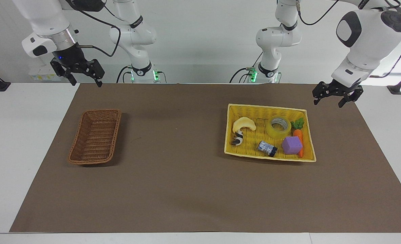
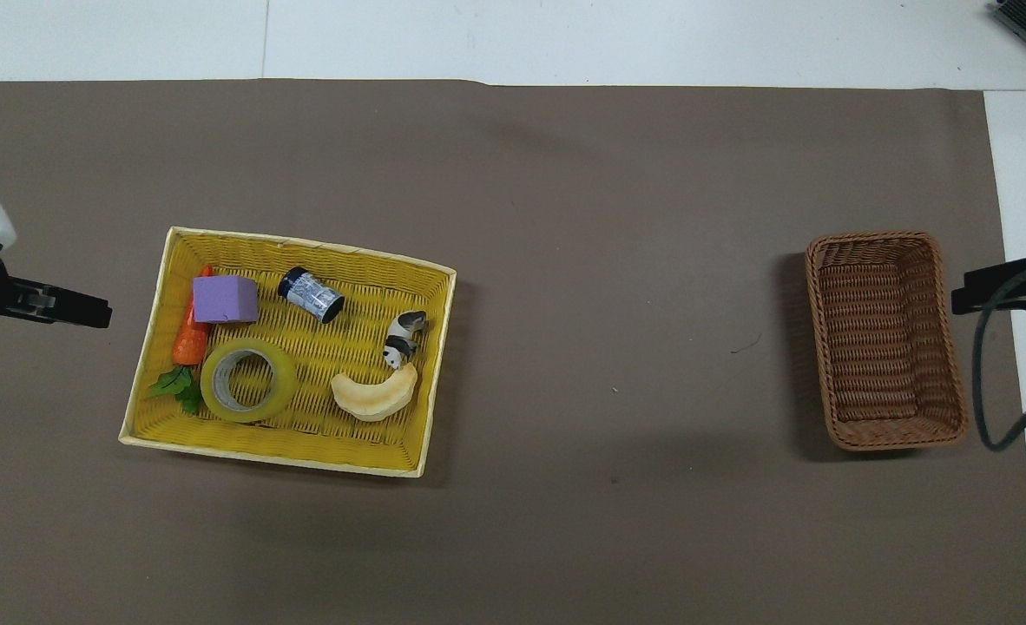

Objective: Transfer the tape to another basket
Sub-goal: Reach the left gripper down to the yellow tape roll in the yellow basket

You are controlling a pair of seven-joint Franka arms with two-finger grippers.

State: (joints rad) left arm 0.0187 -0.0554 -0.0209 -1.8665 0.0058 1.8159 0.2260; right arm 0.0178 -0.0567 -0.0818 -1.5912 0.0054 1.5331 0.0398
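I see tape (image 1: 279,126) lying in yellow tray (image 1: 266,108), brown basket (image 1: 95,136) well apart, my left gripper (image 1: 333,96) and right gripper (image 1: 81,77) raised, both fingers apart, holding nothing

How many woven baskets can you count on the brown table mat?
2. The large bright yellow woven tray-like basket lies toward the left arm's end and holds several small items; the small narrow brown wicker basket lies toward the right arm's end. No others are visible.
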